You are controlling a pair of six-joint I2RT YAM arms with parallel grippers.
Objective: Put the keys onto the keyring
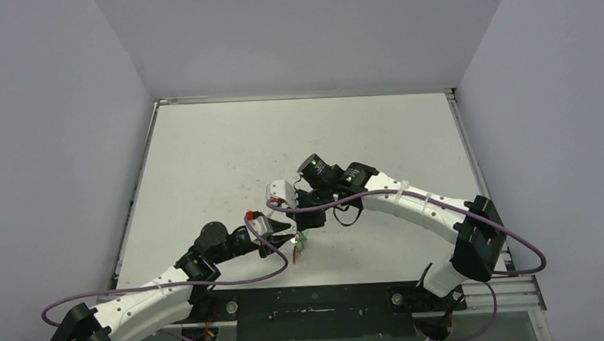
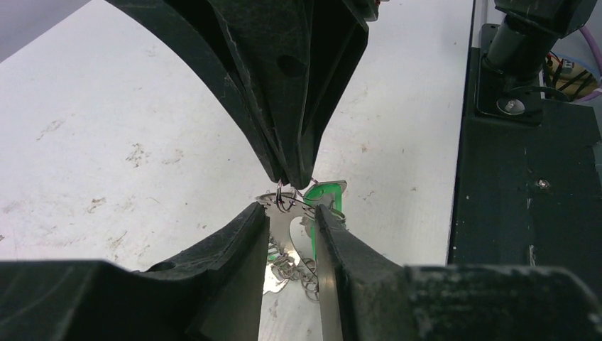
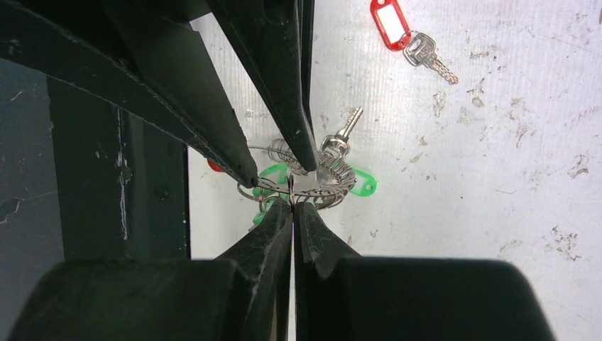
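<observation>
Well apart: red-tagged key [image 3: 408, 35], keyring [image 3: 332, 179]

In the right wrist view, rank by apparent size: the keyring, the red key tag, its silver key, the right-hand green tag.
1. keyring.
2 and 3. red key tag and silver key look alike; the frame edge crops the tag, so unranked.
4. green tag, partly hidden by the keyring.

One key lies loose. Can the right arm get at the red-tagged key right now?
Likely not yet: the right gripper is shut on the keyring, so it must let go first. The red-tagged key lies on the table, the left arm over it.
</observation>
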